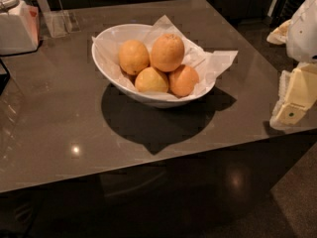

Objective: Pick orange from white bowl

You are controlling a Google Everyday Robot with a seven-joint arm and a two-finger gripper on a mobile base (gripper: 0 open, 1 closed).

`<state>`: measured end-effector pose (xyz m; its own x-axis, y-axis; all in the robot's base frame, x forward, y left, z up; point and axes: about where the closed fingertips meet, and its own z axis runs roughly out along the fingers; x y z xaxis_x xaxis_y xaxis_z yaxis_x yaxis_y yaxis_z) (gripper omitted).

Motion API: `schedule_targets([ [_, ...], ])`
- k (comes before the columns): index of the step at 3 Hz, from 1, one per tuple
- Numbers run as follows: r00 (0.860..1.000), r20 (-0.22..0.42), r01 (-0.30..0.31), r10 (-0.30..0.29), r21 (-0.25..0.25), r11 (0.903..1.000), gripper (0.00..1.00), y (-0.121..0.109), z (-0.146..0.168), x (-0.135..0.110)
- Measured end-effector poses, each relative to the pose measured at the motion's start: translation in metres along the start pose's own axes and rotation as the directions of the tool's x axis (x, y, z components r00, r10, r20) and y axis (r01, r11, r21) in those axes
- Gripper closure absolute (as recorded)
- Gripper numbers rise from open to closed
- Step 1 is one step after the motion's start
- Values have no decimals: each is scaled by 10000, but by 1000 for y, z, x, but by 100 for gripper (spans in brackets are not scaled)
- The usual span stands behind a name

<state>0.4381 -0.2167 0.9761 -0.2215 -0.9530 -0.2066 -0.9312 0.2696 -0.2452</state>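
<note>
The white bowl [111, 41] stands in the middle of the dark table, lined with crumpled white paper [218, 61]. It holds several round fruits. The orange [167, 52] is the largest, deep orange, and sits at the back on top of the others. A yellower fruit [133, 57] lies to its left, another [151, 80] in front, and a smaller reddish-orange fruit [183, 80] at the front right. My gripper [295, 97], cream-coloured, hangs at the right edge of the view beside the table's right edge, well to the right of the bowl and touching nothing.
A white container [17, 26] and a clear plastic stand [58, 23] sit at the table's back left corner. The table's front edge [148, 168] runs across the lower part of the view, with dark floor below. White arm parts [304, 26] show at the upper right.
</note>
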Motion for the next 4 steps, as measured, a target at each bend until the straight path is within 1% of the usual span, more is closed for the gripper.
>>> schedule_targets([
  [1, 10000, 5, 0, 0, 2, 10000, 0, 0, 0, 0],
  [2, 9987, 506, 0, -11, 220, 9998, 0, -7, -3, -7],
  [3, 9929, 1148, 280, -297, 169, 9995, 0, -27, -1, -24],
  [4, 9792, 1886, 729, -746, 160, 9972, 0, -61, -1, -51],
])
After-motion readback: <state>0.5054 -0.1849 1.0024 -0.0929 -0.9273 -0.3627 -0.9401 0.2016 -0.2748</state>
